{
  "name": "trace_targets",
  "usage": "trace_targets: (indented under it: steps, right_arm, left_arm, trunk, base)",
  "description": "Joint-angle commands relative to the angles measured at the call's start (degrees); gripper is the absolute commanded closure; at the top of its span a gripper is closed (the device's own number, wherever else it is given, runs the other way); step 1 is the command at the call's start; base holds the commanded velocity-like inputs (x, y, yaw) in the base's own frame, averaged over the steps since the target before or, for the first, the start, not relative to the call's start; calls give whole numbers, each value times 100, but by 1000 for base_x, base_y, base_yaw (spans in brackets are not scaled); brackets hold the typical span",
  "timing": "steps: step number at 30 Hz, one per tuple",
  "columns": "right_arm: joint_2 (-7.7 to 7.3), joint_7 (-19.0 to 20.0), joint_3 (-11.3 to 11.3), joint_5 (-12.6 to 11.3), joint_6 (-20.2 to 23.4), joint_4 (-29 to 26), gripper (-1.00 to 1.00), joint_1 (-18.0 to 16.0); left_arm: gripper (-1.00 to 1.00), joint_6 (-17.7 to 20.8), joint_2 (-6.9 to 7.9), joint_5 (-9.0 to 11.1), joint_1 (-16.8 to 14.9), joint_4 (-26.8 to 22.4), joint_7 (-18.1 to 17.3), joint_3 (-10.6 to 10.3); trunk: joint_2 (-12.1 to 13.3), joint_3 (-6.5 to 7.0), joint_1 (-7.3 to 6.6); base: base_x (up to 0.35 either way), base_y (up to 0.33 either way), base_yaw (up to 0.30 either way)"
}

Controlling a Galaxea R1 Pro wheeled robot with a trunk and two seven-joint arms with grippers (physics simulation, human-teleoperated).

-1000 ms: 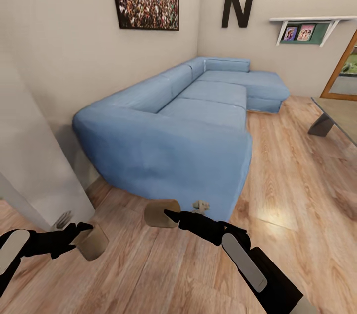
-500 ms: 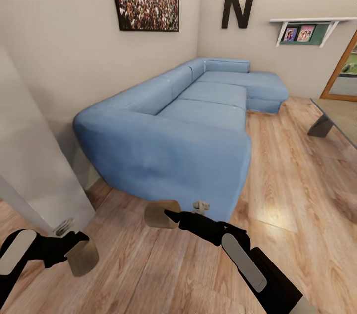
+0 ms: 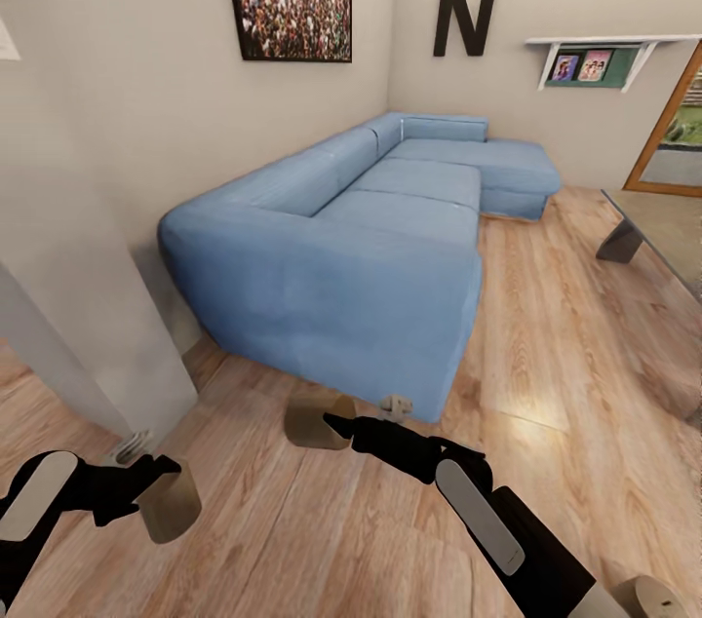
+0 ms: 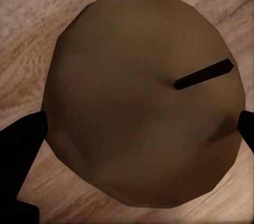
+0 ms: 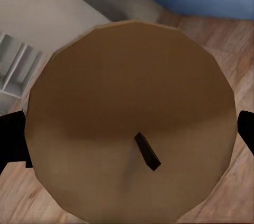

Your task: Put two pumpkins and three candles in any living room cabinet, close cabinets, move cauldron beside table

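Head view puts both your arms low over the wooden floor, each carrying a candle. Your left gripper has its fingers clenched on a tan candle; from the left wrist, that candle sits between the two dark fingers, wick facing the camera. Your right gripper grasps the second candle the same way, and the right wrist shows it wedged between the fingers, with the blue sofa just beyond the fingertips. A corner of the glass desk lies well off past your right fingers. No cabinet or other container is in view. Compared with half a second ago, the whole scene has shifted: the sofa sits slightly farther off and the camera has moved, while both candles stay gripped.
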Motion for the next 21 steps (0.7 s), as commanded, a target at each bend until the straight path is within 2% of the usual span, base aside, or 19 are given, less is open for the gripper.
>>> trace_targets:
  steps: [1,5,12,14,21]
  right_arm:
    - [-4,4,4,-20,17,-1,100,-3]
    - [7,-2,4,-26,30,10,100,-6]
    - [11,-4,4,-28,30,11,100,-4]
    - [8,-5,4,-29,35,7,100,-5]
    - [6,-5,-4,-37,39,35,100,-5]
  left_arm:
    - [100,15,-1,70,-3,-5,61,7]
    - [100,15,-1,91,-3,-25,64,8]
    - [100,15,-5,99,-3,-31,69,1]
    - [100,15,-66,96,-3,-32,73,0]
    - [100,15,-79,96,-3,-32,73,0]
  trunk:
    - [-2,-5,-2]
    - [-2,-5,-2]
    - [278,121,-155]
    - [359,157,-199]
    - [599,264,-331]
  base:
    - [-34,0,0]
    - [-10,0,0]
    - [-1,0,0]
    - [0,0,0]
    - [0,0,0]
